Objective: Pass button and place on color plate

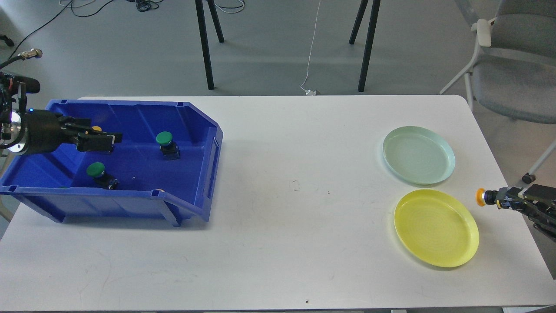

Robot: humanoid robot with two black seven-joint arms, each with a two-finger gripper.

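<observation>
— White tabletop (278, 226) on a grey floor, black stand legs and a grey chair behind it. Where is the button?

— The yellow-capped button (485, 197) is at the far right, just off the right rim of the yellow plate (436, 227), hanging in the air. It has an orange-yellow round cap on a short dark body, lying sideways with the cap pointing toward the plate.

— What holds it?

— The right gripper (506, 200), its fingers pinching the dark body from the right side of the yellow plate.

— Other plates?

— A pale green plate (418, 154) just behind the yellow plate, close but not touching it. Both are bare.

— And further off?

— Well to the left of the yellow plate, a blue bin (130, 130). Two green-capped buttons stand in it, one (165, 143) toward the back, one (98, 173) nearer the front wall. The left gripper (104, 142) reaches into the bin; whether its dark fingers are spread or pressed together, I cannot tell.
</observation>
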